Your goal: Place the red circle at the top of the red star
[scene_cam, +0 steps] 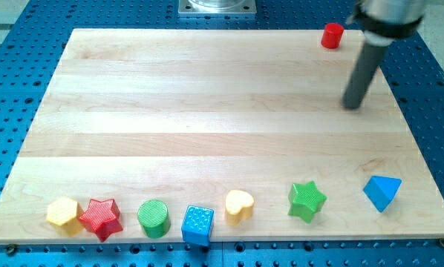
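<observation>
Red circle [332,35] sits at the surface [207,96] top edge, toward the view's right; my tip [353,105] rests below and just right of it, apart, not touching. End effector is a bare rod, no jaws, holding nothing. Red star [101,218] lies far from the red circle, at bottom left, touching the yellow block [63,213], green circle [154,218] near its right. Best approach, I judge: bring the tip round to the red circle's upper-right side, push diagonally down-left, keep contact centred so it doesn't roll off, stop just above the star without hitting the row.
</observation>
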Controlling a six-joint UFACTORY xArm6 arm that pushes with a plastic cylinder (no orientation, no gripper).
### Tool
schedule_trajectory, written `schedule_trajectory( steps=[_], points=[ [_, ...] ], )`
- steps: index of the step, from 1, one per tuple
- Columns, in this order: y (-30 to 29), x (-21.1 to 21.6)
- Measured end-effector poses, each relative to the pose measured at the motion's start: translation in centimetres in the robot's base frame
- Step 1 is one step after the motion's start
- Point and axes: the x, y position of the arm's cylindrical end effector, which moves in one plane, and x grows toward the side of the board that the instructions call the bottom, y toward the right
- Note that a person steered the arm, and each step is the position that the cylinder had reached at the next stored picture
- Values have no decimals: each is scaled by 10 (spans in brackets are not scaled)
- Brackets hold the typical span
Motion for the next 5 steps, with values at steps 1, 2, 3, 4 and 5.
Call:
schedule_trajectory(
  steps=[1,2,3,4,5],
  points=[
    [83,-86],
    [88,-149],
    [23,-181],
    [-100,-163],
    [-205,-93]
  ],
)
